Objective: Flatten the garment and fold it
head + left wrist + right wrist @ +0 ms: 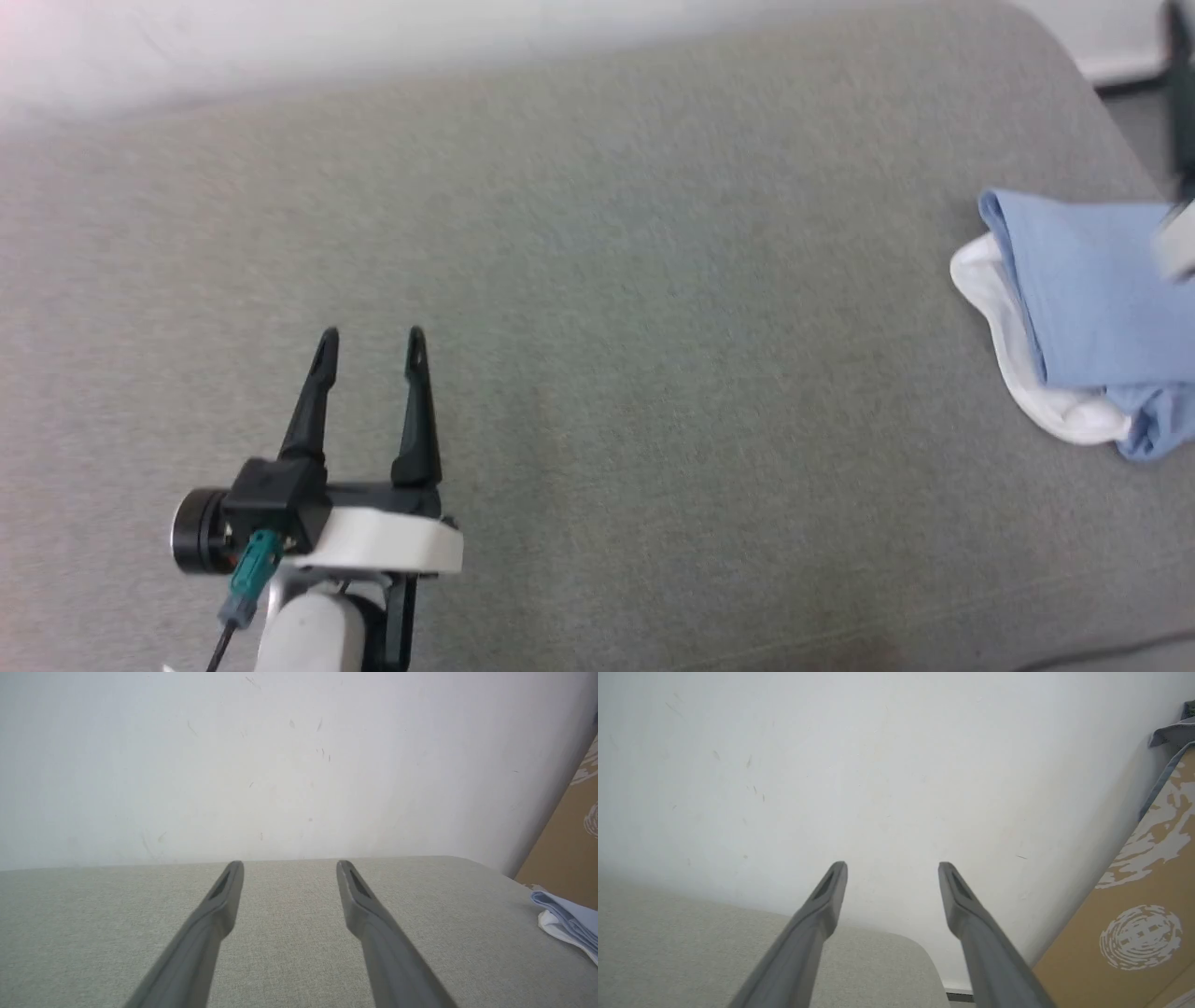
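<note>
I am holding my left fingers (417, 411) open and empty above the desk (653, 327), my right fingers (822, 905) likewise open. The blue shirt (1083, 299) is lying at the desk's right edge. The cardboard's (1134, 970) white print is showing too blurred to read.

Grey fabric-topped bench (653, 233) spreads wide, far corner rounded. White wall (280, 756) right behind it, faint scuffs showing. Brown cardboard panel (1083, 975) tilted against wall at right, worn white round print (1140, 937) on its face.
</note>
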{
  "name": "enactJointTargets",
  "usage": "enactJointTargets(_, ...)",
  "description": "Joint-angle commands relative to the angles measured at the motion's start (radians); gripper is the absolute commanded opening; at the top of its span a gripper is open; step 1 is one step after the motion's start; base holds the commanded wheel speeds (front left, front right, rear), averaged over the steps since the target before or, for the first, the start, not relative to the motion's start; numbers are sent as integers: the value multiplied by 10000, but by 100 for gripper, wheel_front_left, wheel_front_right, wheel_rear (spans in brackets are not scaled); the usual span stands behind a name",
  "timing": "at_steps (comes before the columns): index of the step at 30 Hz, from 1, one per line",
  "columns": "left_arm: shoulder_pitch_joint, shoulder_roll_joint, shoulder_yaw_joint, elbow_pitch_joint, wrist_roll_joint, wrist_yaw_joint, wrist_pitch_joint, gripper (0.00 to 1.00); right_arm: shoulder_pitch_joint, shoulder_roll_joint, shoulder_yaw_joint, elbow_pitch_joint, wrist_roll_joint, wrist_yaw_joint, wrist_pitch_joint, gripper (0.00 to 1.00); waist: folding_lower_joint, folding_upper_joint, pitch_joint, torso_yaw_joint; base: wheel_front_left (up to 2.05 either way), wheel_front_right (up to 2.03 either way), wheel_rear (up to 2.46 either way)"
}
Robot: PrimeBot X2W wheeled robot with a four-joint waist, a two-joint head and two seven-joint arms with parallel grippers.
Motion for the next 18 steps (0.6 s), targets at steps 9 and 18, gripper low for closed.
enactJointTargets(9,786,-15,169,-337,80,236,14,100,3180,2269,-1034,-2240,-56,-21,-697,100,3,0,-1316,1225,0,0,0)
enactJointTargets(18,1379,-20,200,-29,59,282,14,100,5476,3746,-978,-2599,-63,-21,-1119,100,3,0,-1643,1684,0,0,0)
